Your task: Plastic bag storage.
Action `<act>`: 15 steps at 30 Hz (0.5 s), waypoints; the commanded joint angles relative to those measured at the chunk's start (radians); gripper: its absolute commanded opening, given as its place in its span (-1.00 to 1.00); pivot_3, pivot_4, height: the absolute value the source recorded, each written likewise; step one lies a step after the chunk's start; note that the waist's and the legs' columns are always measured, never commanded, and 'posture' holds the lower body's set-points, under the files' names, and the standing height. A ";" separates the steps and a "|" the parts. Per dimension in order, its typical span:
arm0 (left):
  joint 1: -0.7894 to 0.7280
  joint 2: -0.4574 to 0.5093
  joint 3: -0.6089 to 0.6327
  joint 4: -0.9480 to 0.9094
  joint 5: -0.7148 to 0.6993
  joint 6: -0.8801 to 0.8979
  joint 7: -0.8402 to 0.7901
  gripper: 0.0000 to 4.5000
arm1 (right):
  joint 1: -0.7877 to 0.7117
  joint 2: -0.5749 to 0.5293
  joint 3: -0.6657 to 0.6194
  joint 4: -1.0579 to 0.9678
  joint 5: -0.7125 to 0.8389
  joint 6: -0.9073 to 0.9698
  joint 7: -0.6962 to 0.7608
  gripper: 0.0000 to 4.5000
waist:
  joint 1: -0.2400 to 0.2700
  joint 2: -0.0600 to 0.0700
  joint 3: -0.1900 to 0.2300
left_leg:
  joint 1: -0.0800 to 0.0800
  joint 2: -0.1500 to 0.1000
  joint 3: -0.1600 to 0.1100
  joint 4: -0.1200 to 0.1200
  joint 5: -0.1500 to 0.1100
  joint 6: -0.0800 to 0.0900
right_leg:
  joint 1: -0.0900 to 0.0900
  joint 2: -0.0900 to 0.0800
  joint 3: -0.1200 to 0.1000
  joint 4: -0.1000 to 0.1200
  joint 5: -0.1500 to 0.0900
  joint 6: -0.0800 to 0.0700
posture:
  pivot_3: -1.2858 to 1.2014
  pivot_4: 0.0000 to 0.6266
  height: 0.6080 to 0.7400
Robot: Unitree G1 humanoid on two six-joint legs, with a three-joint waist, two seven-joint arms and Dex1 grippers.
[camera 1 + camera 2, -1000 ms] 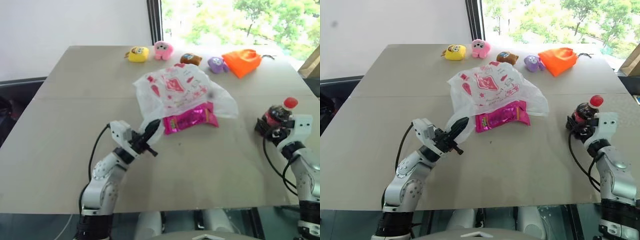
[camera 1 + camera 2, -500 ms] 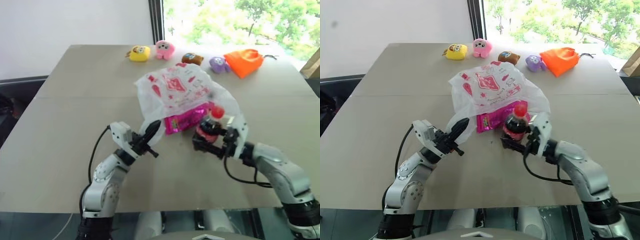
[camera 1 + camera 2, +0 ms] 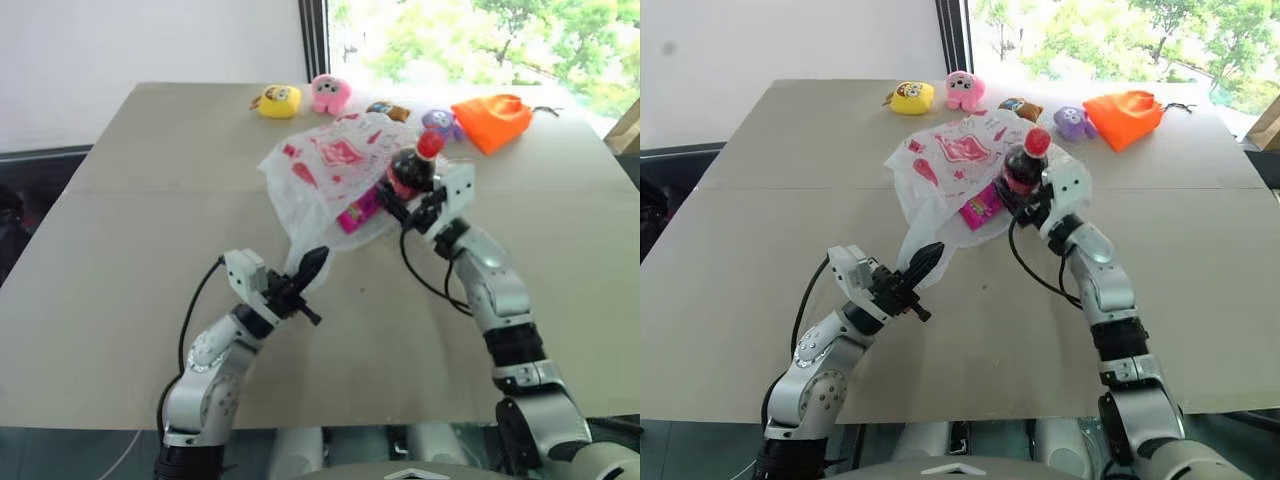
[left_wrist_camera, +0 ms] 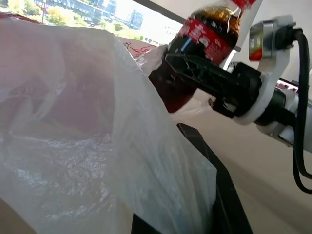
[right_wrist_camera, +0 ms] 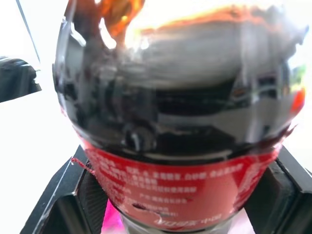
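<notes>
The plastic bag lies crumpled mid-table, and everything else places itself around it. The left gripper is clenched on the bag's near edge, lifting a fold of film. The right gripper is clamped around a dark cola bottle with a red cap, held at the bag's right side, just above the magenta snack packet tucked under the film. Beyond the bag sit small plush toys and an orange pouch. The mouth looks barely open, so the bottle could snag the thin film, push it shut, or drag it out of the left grip.
</notes>
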 commanded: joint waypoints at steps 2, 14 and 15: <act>-0.021 -0.016 -0.020 -0.015 -0.003 -0.009 0.001 -1.00 | 0.043 0.076 -0.021 -0.180 0.238 0.303 -0.062 0.40 | -0.006 0.000 0.000 | 0.000 0.000 0.000 0.001 0.000 0.000 | -0.001 0.000 0.000 0.002 0.000 0.000 | 0.03 -0.52 1.00; -0.078 -0.035 0.000 0.022 0.015 -0.040 0.027 -1.00 | 0.030 0.303 -0.326 -0.138 0.717 0.721 -0.587 0.40 | -0.001 0.000 0.000 | -0.002 0.000 -0.005 0.005 0.001 -0.001 | -0.001 0.001 -0.001 0.004 0.001 -0.001 | 0.03 -0.52 1.00; -0.078 -0.036 -0.001 0.023 0.016 -0.041 0.027 -1.00 | 0.030 0.312 -0.333 -0.139 0.738 0.725 -0.623 0.40 | -0.002 0.000 0.000 | -0.002 0.000 -0.005 0.005 0.001 -0.001 | 0.000 0.002 -0.002 0.004 0.001 -0.001 | 0.03 -0.52 1.00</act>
